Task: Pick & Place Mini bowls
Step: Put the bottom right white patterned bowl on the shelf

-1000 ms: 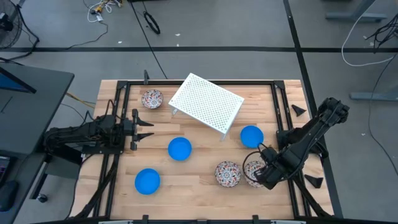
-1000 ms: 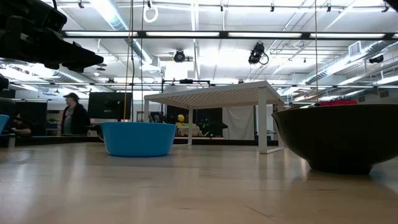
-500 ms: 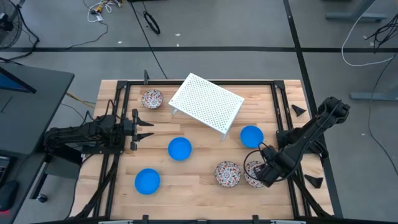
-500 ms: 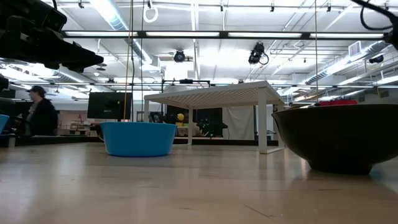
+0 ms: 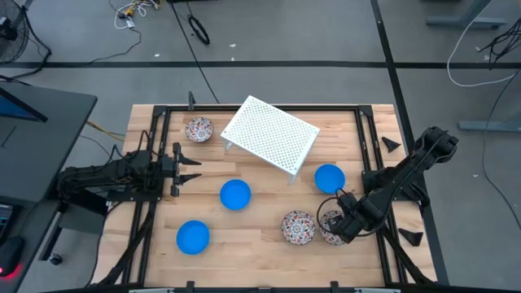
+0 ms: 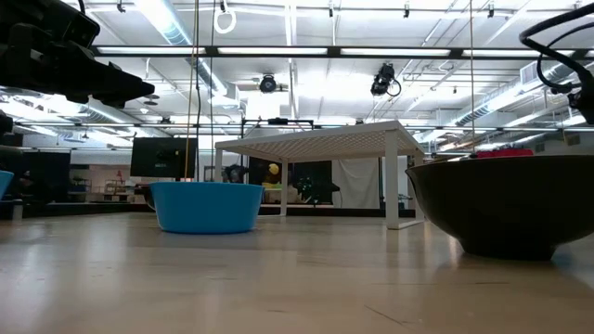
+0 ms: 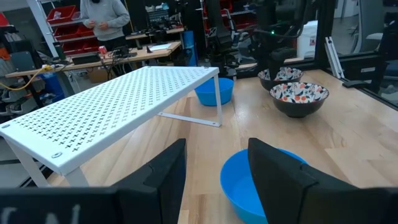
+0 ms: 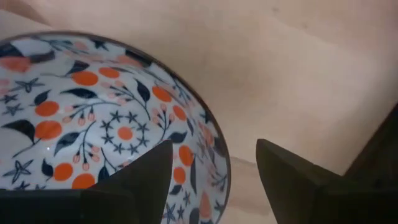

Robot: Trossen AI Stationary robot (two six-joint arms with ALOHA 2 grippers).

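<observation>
Three blue mini bowls (image 5: pixel 235 194) (image 5: pixel 193 237) (image 5: pixel 329 178) and three red-and-dark patterned ones (image 5: pixel 199 129) (image 5: pixel 298 227) (image 5: pixel 328 229) stand upright on the wooden table. My right gripper (image 5: pixel 335 220) is open and hangs low over the patterned bowl nearest the table's right edge. In the right wrist view one finger (image 8: pixel 140 180) stands over the bowl's inside and the other (image 8: pixel 298 180) outside its rim (image 8: pixel 219 163). No touch shows. My left gripper (image 5: pixel 191 168) waits open at the table's left, pointing at the middle blue bowl (image 7: pixel 261 186).
A white perforated rack (image 5: pixel 270 133) stands on legs at the table's far middle, close to the blue bowl on the right. A black frame (image 5: pixel 155 146) runs round the table. The second patterned bowl sits just left of the right gripper. Bare wood lies along the near edge (image 5: pixel 252 260).
My right gripper has moved a little toward the table's left, farther over the patterned bowl below it. The bowls have stayed where they were. In the low view a person in the room behind has walked off to the left.
</observation>
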